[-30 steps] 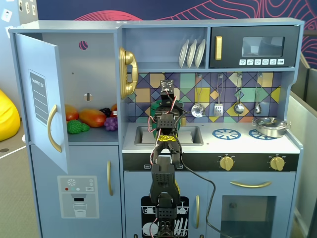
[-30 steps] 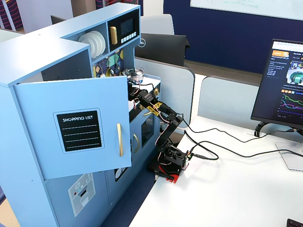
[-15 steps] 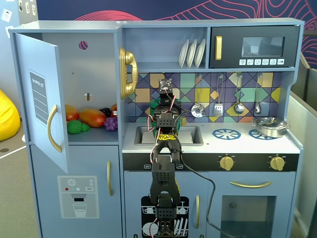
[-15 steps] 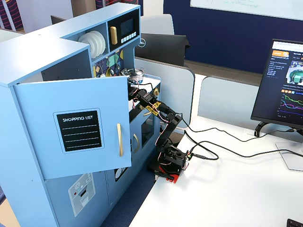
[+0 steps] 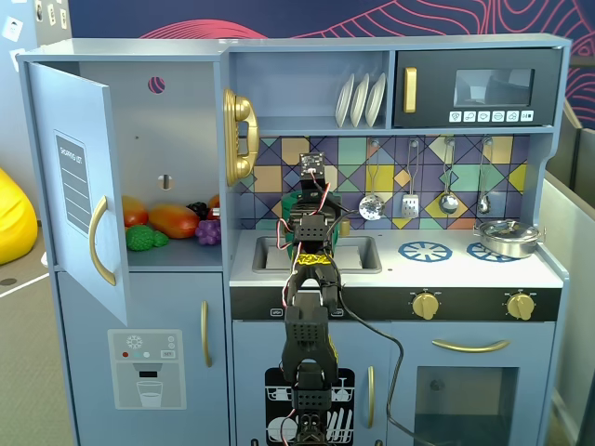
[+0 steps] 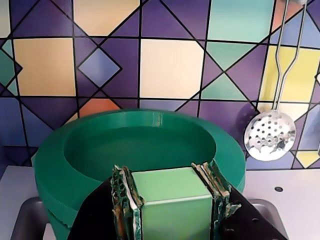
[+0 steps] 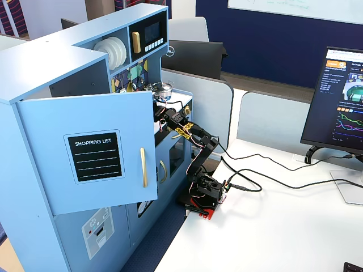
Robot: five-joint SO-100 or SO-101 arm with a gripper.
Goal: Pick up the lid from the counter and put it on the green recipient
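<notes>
Fingers (image 6: 172, 207) clamped on pale knob of flat round green plastic lid (image 6: 90, 160), near bench back edge. Next: lower squarely onto tall green pot, in view here, then release.

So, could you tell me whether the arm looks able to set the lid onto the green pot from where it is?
Probably yes: the tool grips the lid by its knob, and nothing shows in the way; the pot itself is in view.
</notes>
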